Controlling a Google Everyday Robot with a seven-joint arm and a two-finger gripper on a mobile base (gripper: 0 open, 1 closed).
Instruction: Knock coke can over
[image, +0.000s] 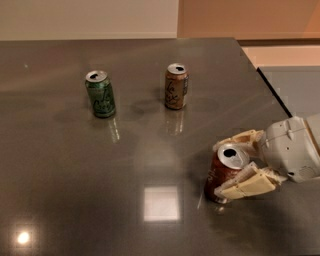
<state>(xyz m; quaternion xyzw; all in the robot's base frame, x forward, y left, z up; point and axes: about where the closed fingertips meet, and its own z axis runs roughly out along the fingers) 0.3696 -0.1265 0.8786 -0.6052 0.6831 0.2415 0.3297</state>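
Coke can (225, 172), dark red-brown with a silver top, sits on the grey table (60, 190) near its right-hand edge and serves as the mark for everything else. Well to the left of the coke can and farther back stands a green can (101, 94), upright, its opened top showing. Closer to the coke can, but also well behind it and somewhat to its left, a tan-orange can (176, 86) stands upright, clear of the green one. Just to the left of the coke can's base a square patch of reflected light (161, 202) lies on the tabletop. The coke can itself rests on its base, its top leaning a little to the right. The gripper (218, 169) comes in from the right of the coke can and has it between its two pale fingers (247, 184). The near finger lies across the can's lower front and the far one rests against the back of its rim, and the jaws are still closing, wider than the can. The gripper's white wrist housing (290, 150) sits immediately right of the coke can.
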